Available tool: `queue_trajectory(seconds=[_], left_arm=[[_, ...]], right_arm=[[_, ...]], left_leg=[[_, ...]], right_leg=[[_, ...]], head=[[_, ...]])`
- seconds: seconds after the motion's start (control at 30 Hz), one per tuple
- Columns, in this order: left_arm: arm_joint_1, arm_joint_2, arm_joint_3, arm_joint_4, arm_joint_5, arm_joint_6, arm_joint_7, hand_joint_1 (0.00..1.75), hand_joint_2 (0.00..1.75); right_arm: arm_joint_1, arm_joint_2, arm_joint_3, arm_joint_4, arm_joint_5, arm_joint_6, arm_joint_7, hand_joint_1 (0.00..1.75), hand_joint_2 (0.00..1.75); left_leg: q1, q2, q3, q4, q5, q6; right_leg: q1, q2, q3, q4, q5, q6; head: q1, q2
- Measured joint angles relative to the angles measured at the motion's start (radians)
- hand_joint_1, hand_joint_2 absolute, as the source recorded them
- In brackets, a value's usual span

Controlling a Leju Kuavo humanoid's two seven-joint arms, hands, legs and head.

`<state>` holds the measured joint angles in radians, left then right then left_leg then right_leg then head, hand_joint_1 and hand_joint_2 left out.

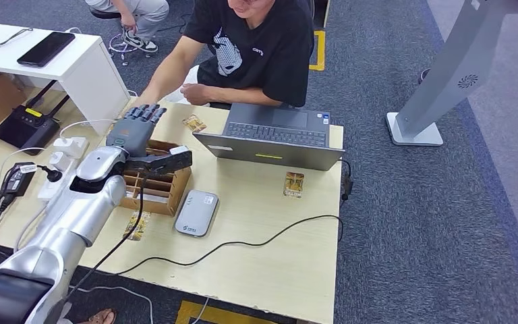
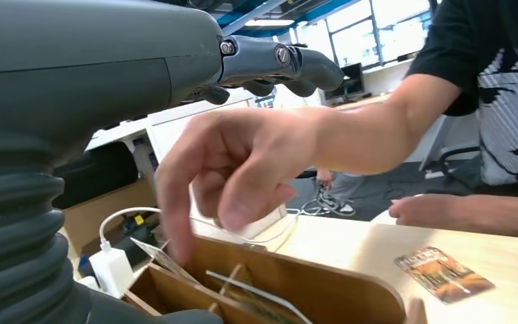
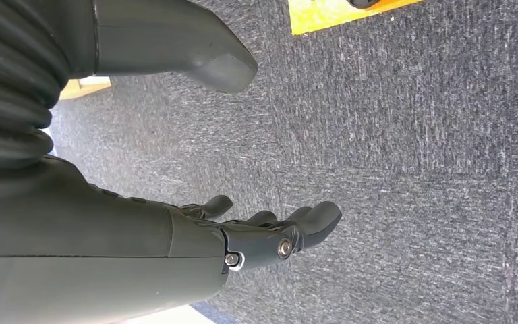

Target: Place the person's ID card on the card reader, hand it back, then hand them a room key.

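- The left hand point(image 1: 135, 128) hovers above the wooden card box point(image 1: 158, 182), fingers spread and holding nothing.
- A person's hand point(image 2: 243, 169) reaches beneath it, fingertips touching a card point(image 2: 165, 260) standing in the box.
- The card reader point(image 1: 197, 212) lies on the table point(image 1: 276, 256) just beside the box.
- Another card point(image 1: 294, 183) lies near the laptop point(image 1: 273, 135).
- The right hand point(image 3: 270, 236) hangs over carpet, fingers loosely apart and holding nothing.
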<state>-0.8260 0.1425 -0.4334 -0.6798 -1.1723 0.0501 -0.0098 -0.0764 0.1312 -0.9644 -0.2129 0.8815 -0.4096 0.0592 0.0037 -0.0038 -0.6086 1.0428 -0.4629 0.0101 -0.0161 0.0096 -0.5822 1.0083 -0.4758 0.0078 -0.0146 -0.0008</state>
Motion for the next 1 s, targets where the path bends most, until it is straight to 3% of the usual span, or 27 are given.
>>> queue_trajectory(seconds=[1.0], left_arm=[[-0.018,-0.016,-0.005,0.053,0.007,0.011,-0.02,0.02,1.75]], right_arm=[[0.0,0.0,0.0,0.0,0.003,0.001,-0.004,0.0,1.75]], left_leg=[[0.0,0.0,0.0,0.0,0.0,0.0]], right_leg=[[0.0,0.0,0.0,0.0,0.0,0.0]], head=[[0.0,0.0]])
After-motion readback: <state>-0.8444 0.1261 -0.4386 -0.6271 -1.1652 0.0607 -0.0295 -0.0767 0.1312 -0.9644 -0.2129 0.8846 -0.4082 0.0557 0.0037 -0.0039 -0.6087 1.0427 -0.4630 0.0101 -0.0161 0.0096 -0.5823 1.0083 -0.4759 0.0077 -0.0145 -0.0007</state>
